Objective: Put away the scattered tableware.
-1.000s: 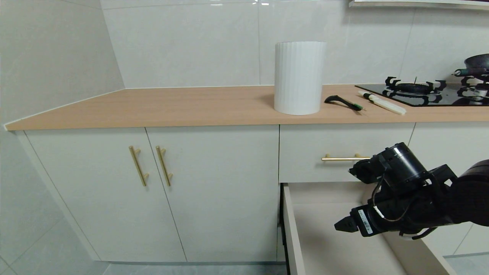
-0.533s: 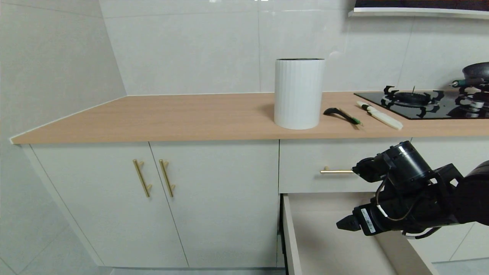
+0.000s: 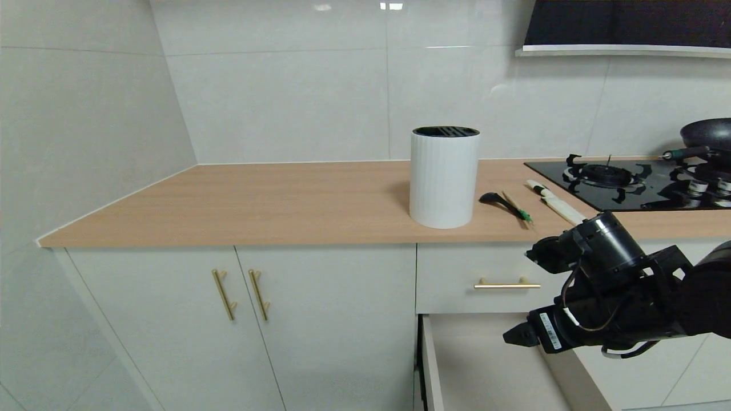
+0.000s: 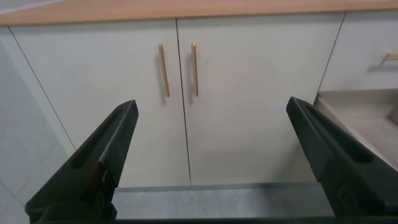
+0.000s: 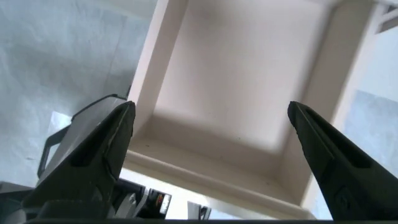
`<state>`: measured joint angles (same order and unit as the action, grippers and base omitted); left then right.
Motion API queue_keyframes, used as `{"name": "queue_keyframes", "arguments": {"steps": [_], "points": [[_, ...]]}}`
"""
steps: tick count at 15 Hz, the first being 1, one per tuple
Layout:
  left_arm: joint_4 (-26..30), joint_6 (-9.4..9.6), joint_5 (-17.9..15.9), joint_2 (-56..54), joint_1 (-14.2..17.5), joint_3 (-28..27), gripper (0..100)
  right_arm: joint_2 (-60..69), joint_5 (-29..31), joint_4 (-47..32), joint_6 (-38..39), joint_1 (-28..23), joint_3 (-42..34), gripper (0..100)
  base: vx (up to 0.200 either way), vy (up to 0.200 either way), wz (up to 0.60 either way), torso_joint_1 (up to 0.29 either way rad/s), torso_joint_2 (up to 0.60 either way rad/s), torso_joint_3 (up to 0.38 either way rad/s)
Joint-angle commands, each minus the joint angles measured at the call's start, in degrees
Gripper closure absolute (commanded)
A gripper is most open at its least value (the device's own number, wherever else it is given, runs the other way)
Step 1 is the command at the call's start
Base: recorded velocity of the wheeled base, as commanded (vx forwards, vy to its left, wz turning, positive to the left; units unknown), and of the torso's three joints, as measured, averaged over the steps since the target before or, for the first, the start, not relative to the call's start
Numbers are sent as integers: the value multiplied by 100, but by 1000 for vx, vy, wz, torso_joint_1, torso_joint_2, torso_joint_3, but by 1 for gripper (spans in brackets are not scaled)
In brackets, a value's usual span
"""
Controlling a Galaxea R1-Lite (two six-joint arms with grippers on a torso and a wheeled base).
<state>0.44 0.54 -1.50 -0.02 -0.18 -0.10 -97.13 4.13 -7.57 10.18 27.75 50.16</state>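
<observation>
Geometry: black spoon [image 3: 495, 198], green-tipped stick [image 3: 517, 210] and sheathed knife [image 3: 557, 204] lie on countertop [image 3: 285, 205], 12 o'clock of your right gripper [image 3: 514, 335], long axes 10-to-4 | right gripper: fingers wide apart, empty, above open drawer [image 3: 485, 374] | left gripper [image 4: 211, 106]: wide apart, empty | judgement: your right arm is nearer.

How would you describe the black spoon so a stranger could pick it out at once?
On the wooden countertop, find the tall white ribbed holder. Utensils lie between it and the black hob. The spoon is nearer the holder, black-headed with a green tip; its neighbour is pale cream.
</observation>
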Motion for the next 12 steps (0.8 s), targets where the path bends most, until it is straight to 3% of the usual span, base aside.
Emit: {"name": "queue_keyframes", "arguments": {"steps": [1, 3, 4, 8, 12], "points": [[0, -1, 1, 2, 1, 1, 0, 2, 61, 71, -7, 3, 46, 0, 0, 0, 0, 66, -178, -100], [0, -1, 1, 2, 1, 1, 0, 37, 299, 687, -25, -6, 195, 0, 0, 0, 0, 21, -43, -31], [0, -1, 1, 2, 1, 1, 0, 2, 316, 739, -34, -191, 679, 0, 0, 0, 0, 0, 0, 0], [0, -1, 1, 2, 1, 1, 0, -649, 325, -957, 10, -806, 3272, 0, 0, 0, 0, 0, 0, 0], [0, -1, 1, 2, 1, 1, 0, -1229, 677, -456, 177, -1219, 3579, 0, 0, 0, 0, 0, 0, 0]]}}
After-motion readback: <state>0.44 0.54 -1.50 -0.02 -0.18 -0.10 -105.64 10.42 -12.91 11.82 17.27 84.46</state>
